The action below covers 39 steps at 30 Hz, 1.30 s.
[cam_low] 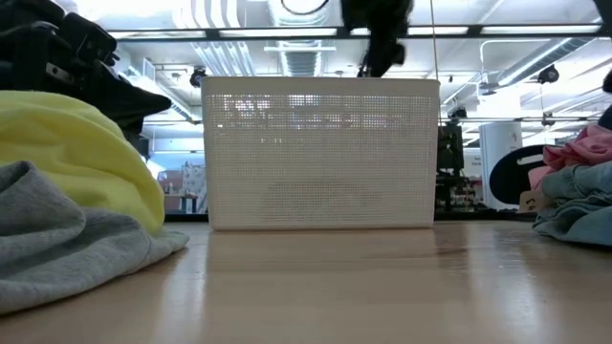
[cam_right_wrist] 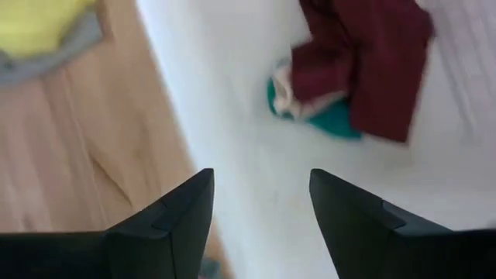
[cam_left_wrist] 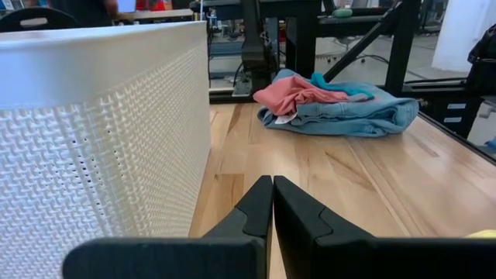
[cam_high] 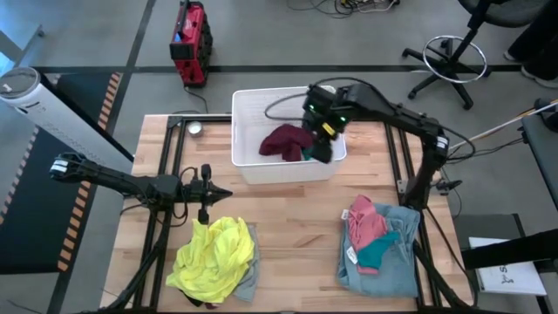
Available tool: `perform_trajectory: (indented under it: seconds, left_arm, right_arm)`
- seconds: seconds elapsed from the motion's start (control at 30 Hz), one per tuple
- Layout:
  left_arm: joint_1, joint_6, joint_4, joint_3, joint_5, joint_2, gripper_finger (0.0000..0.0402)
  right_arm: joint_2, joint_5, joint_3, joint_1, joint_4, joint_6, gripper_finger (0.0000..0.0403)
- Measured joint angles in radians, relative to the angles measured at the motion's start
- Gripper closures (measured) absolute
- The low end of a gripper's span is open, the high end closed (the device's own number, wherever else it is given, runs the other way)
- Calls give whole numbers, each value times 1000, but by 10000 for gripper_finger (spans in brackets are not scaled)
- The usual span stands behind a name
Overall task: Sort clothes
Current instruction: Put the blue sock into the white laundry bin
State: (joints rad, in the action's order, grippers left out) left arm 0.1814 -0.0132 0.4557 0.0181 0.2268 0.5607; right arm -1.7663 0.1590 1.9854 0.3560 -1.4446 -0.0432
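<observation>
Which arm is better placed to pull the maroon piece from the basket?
Right, likely: its open pincer hangs over the basket, above the maroon piece. Left pincer is shut, outside it.

Readable text: none.
Paper sheet [cam_high: 510,277] beyond the table's right edge: dark marks, illegible.
Tag on clothes [cam_high: 352,255]: blank.

Maroon garment [cam_high: 283,139] with teal piece [cam_right_wrist: 325,120] crumpled, just below right jaws. Yellow top [cam_high: 214,257] heaped by left jaws; pink-on-jeans pile [cam_high: 379,240] well apart.
</observation>
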Motion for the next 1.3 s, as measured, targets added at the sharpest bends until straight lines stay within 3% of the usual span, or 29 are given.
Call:
perform_trajectory:
  seconds: [0.13, 0.43, 0.73, 0.9, 0.97, 1.13, 1.3]
  left_arm:
    - [0, 4, 1, 0, 0, 6, 402]
    - [0, 4, 14, 0, 0, 9, 402]
    - [0, 11, 15, 0, 0, 10, 402]
    - [0, 11, 16, 0, 0, 9, 402]
    - [0, 11, 16, 0, 0, 10, 402]
    - [0, 6, 16, 0, 0, 9, 402]
    - [0, 5, 16, 0, 0, 9, 402]
  right_arm:
    - [65, -131, 3, -92, -87, 61, 190]
    - [238, -161, -52, -386, -110, 265, 156]
    - [352, -186, -304, -711, -98, 584, 152]
    - [357, -184, -456, -828, -66, 683, 155]
    - [357, -159, -522, -851, -8, 701, 154]
    - [355, 27, -708, -864, 178, 715, 152]
    - [355, 85, -873, -862, 255, 702, 161]
